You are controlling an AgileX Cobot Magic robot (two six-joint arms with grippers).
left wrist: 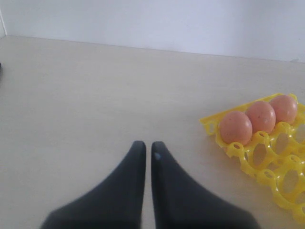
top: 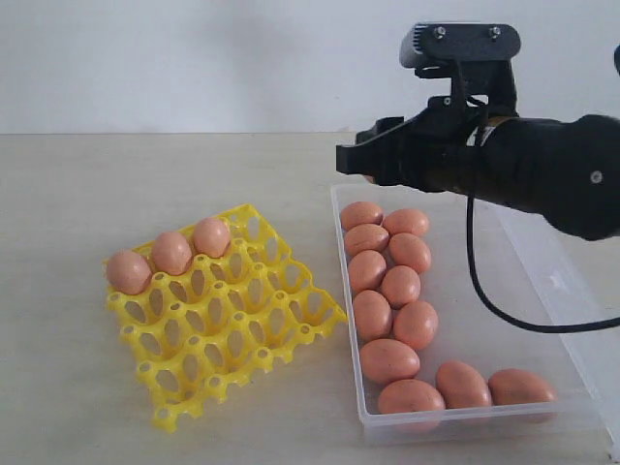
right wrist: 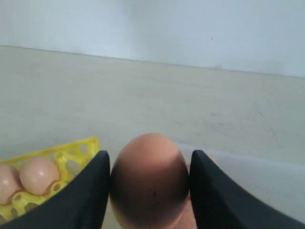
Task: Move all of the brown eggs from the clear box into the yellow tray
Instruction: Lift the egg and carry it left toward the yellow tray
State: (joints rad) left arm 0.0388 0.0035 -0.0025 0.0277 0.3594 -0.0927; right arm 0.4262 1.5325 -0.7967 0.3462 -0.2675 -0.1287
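Egg [right wrist: 150, 183] pinched lengthwise in the right gripper [right wrist: 148, 157], hovering over the far end of the clear box [top: 504, 320], and the yellow tray [top: 242, 325], cells free, lies off to its left.

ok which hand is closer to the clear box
Right. The right hand hangs over the far end of the clear box, shut on a brown egg; the left hand, shut, sits over the table to the left of the yellow tray.

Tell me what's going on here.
The right gripper holds a brown egg up over the far end of the clear box. About a dozen eggs lie in that box; three sit in the yellow tray, along its far row. The left gripper is shut and empty over the table.
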